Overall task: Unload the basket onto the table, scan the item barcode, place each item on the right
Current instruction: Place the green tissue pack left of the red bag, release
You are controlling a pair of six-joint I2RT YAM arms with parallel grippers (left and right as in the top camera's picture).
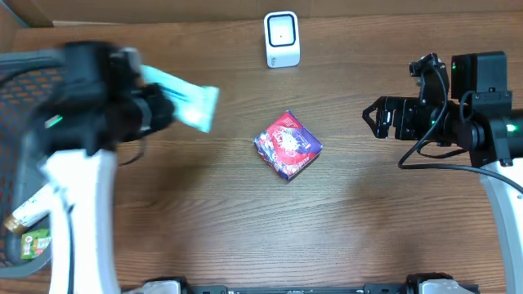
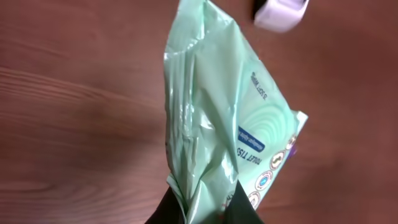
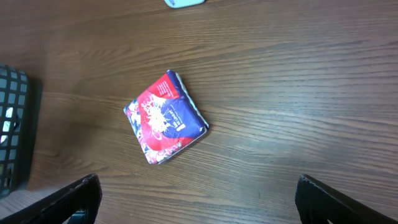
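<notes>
My left gripper (image 1: 166,106) is shut on one end of a mint-green tissue pack (image 1: 189,100), held above the table's left side. In the left wrist view the pack (image 2: 217,112) hangs from the pinching gripper (image 2: 205,202), its printed face turned right. The white scanner (image 1: 282,38) stands at the far middle of the table and its edge (image 2: 281,12) shows just beyond the pack's far end. A red and purple packet (image 1: 288,144) lies flat at the table's centre. My right gripper (image 1: 377,119) hovers open to the right of it, with nothing between its fingers (image 3: 74,199).
A black mesh basket (image 1: 20,90) stands at the left edge, with a few items (image 1: 33,241) at its near end; its corner (image 3: 12,124) shows in the right wrist view. The red packet (image 3: 165,116) lies ahead of the right gripper (image 3: 199,202).
</notes>
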